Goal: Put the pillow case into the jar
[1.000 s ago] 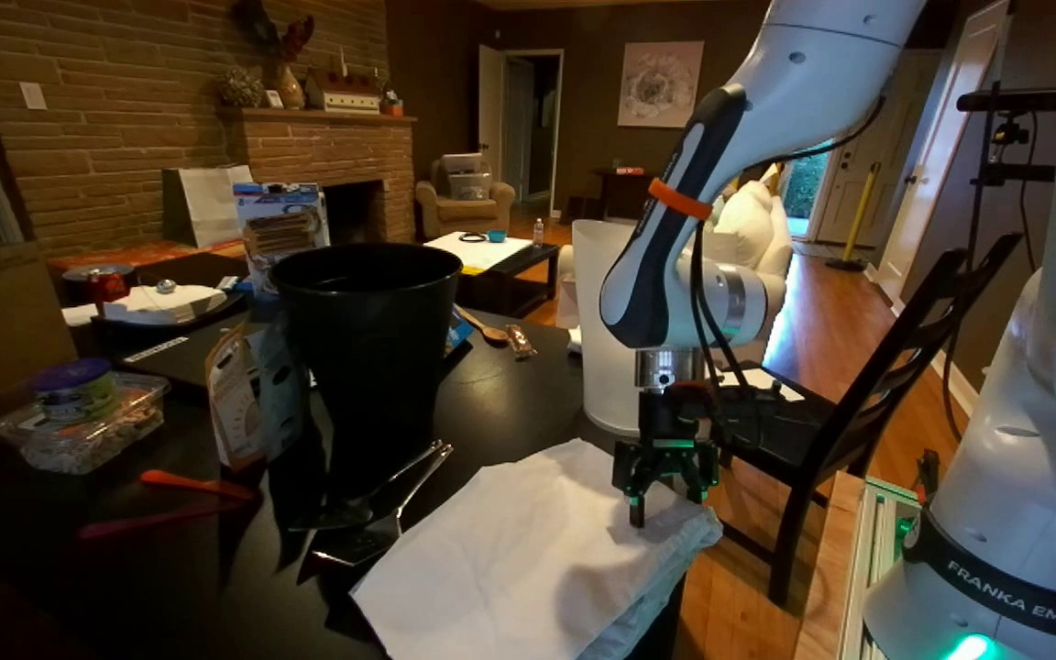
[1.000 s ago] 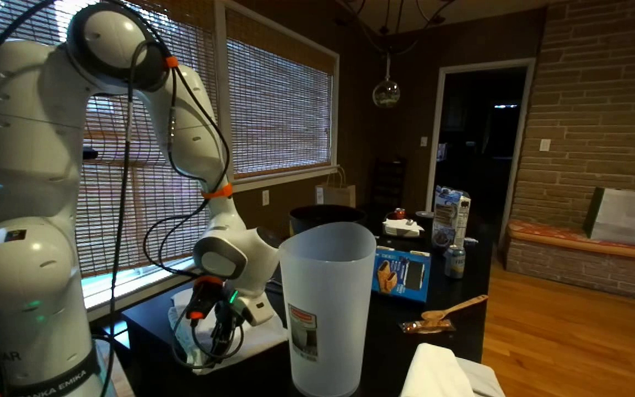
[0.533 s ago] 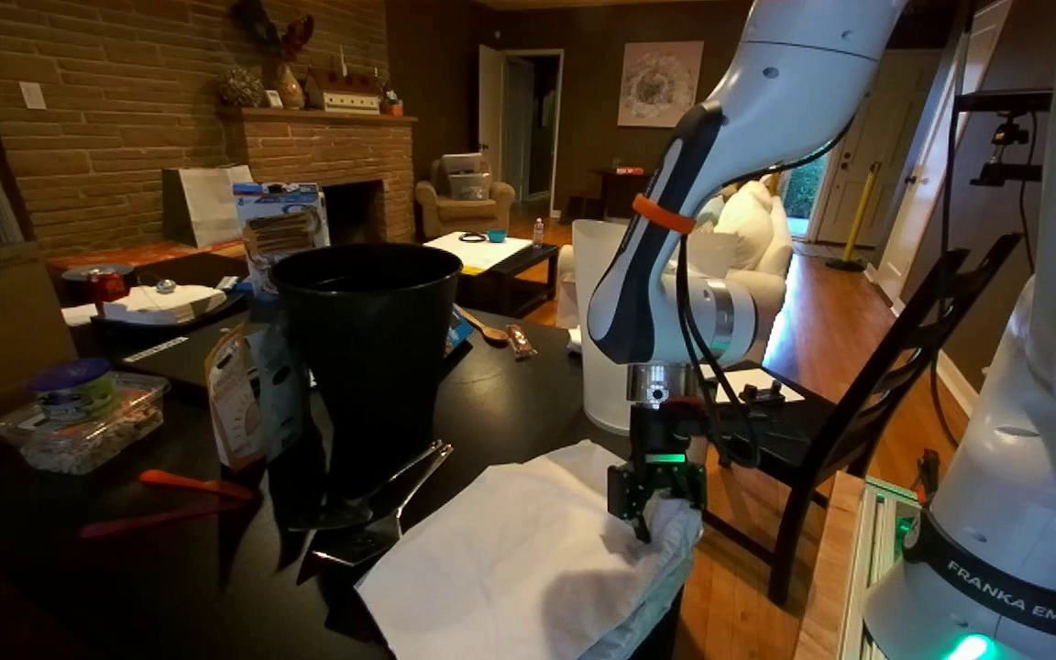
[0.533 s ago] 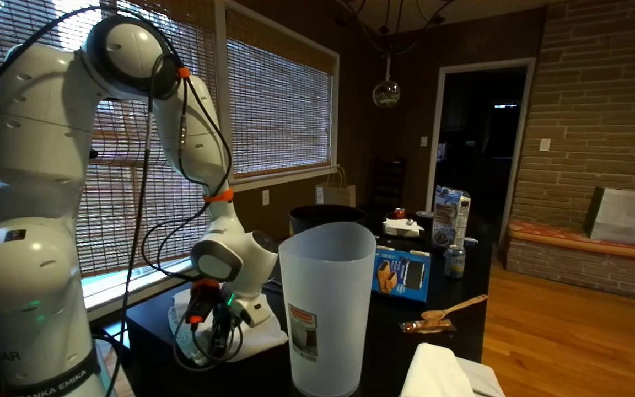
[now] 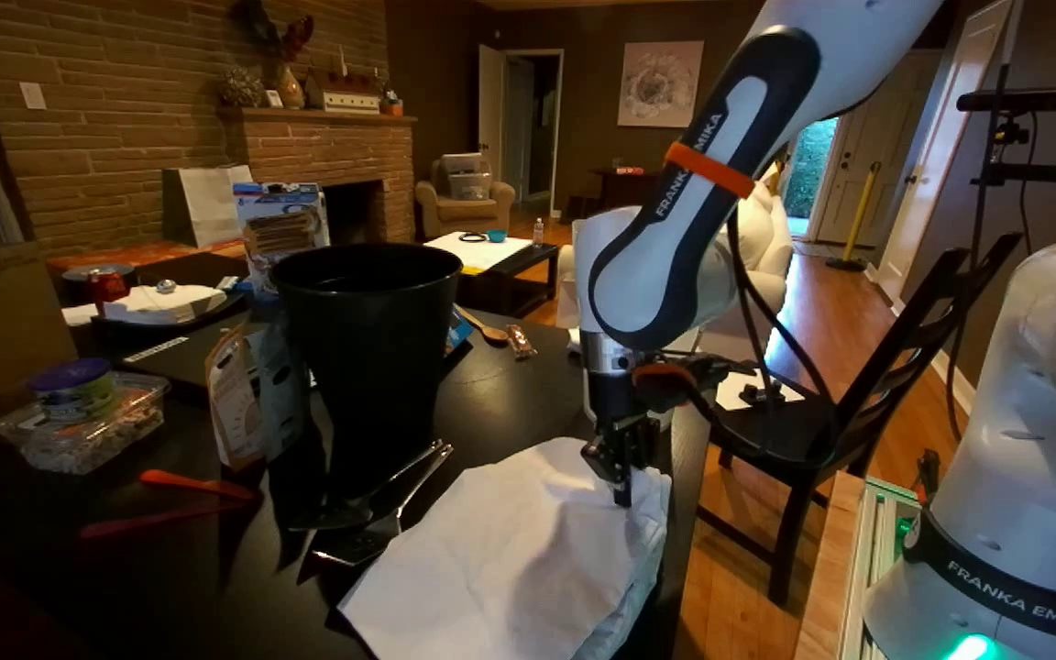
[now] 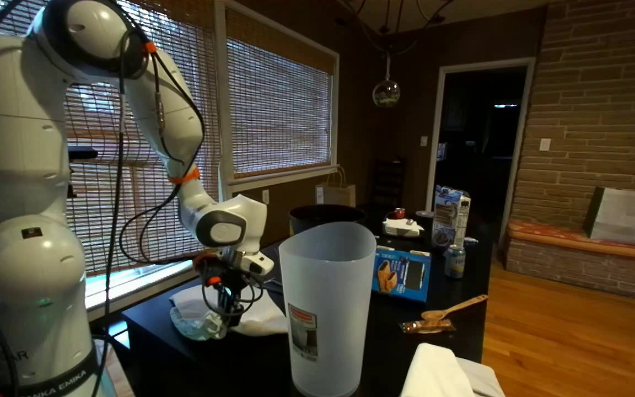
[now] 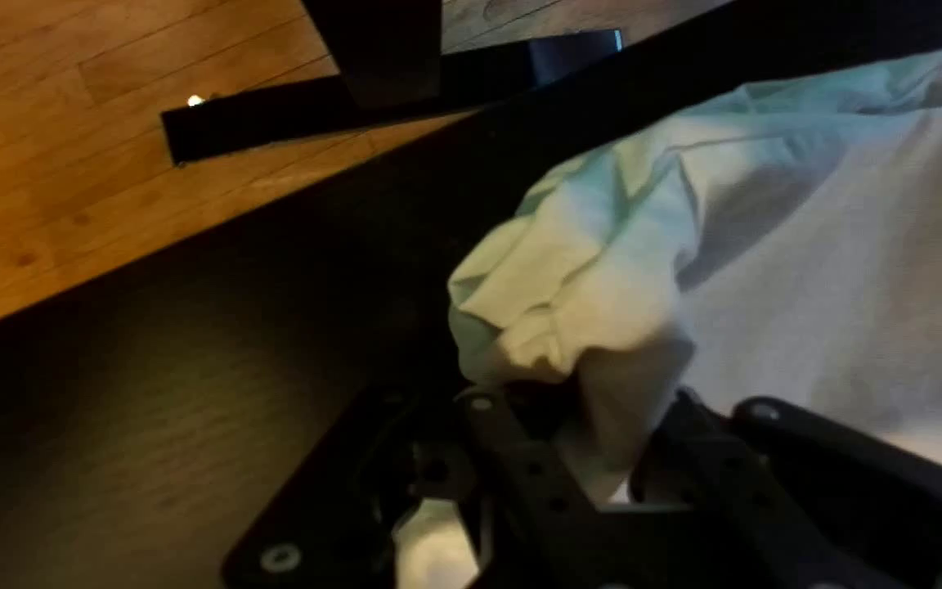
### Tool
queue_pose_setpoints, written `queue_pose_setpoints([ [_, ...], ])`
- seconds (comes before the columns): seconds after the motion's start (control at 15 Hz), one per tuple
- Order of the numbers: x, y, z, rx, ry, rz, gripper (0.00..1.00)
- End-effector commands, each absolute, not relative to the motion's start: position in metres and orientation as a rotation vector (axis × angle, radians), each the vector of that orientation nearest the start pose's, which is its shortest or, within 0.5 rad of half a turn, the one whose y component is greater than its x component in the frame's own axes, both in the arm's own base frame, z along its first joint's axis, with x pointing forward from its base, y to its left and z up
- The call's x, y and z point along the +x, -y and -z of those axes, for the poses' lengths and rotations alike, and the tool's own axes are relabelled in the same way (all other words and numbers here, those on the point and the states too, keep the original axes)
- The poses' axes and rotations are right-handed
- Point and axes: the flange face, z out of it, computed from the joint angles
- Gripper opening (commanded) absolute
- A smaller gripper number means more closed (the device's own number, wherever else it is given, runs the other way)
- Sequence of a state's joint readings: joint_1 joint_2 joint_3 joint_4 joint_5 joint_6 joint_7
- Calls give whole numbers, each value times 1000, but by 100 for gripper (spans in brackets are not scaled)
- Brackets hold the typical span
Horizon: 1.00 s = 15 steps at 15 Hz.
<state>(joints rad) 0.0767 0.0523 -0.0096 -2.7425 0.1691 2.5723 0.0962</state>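
The pillow case [image 5: 500, 550] is a white cloth with a pale teal edge, lying flat over the table's corner. My gripper [image 5: 621, 500] points down at its bunched end. In the wrist view a fold of the pillow case [image 7: 626, 311] runs down between the fingers of my gripper [image 7: 585, 413], which is shut on it; the fingertips are partly lost in shadow. Two containers might be the jar; I cannot tell which. A tall frosted one [image 6: 328, 298] stands beside the cloth, mostly behind my arm in an exterior view. A wide black one [image 5: 368, 339] stands farther along the table.
Metal tongs [image 5: 400, 504] lie between the black container and the cloth. Red utensils [image 5: 193, 481], a clear food box [image 5: 88, 431], a blue box [image 6: 400, 274] and a wooden spoon [image 6: 452, 310] are on the table. A black chair [image 5: 803, 458] stands close to the table edge.
The jaws have come together on the pillow case. Its near-edge end has been dragged inward, off the table's edge and bunched, as the gripper moved and the wrist turned.
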Motion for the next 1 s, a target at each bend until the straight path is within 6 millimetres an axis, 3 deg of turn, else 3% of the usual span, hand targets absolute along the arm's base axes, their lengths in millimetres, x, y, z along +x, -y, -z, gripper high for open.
queue_pose_setpoints([
  [0.0, 352, -38, -245, -3207, -104, -258, 3],
  [0.07, 347, -42, -255, -3254, -58, -252, 3],
  [0.13, 365, -48, -283, -3297, -17, -244, 3],
  [0.27, 346, -51, -309, -3354, 75, -220, 3],
  [0.73, 323, -55, -417, -3407, 197, -120, 3],
  [0.87, 322, -51, -436, -3403, 198, -94, 3],
  [0.93, 326, -56, -416, -3386, 171, -120, 11],
])
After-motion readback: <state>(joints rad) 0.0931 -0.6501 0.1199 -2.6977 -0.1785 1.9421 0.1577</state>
